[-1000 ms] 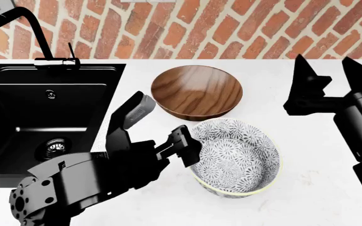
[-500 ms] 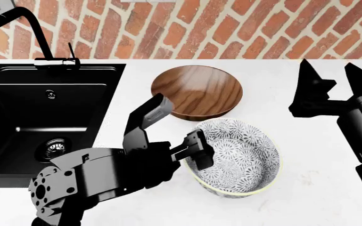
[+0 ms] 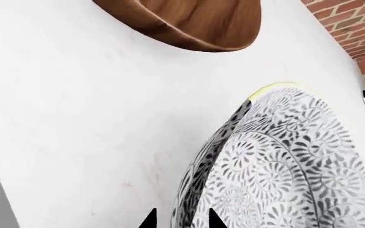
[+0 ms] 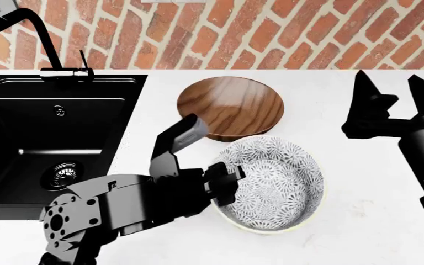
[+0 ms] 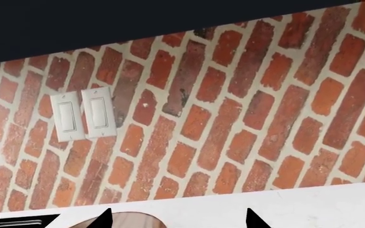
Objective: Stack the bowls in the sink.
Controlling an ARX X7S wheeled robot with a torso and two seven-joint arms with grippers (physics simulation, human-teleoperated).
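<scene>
Left gripper (image 4: 210,165) straddles white bowl (image 4: 271,185) rim at frame centre, clamped on it.
Risk: thin rim grip slips, bowl tips against wood bowl (image 4: 231,106); right gripper (image 4: 392,91) open, idle.

Wide shallow brown wood-grain bowl (image 4: 231,107) sits upright on white counter, right of sink, far side. Smaller, deeper white bowl w/ grey floral pattern (image 4: 271,182) just nearer, tilted a bit. Matte black rectangular sink (image 4: 46,138) at left, round metal drain, overflow hole, tall black faucet.
</scene>
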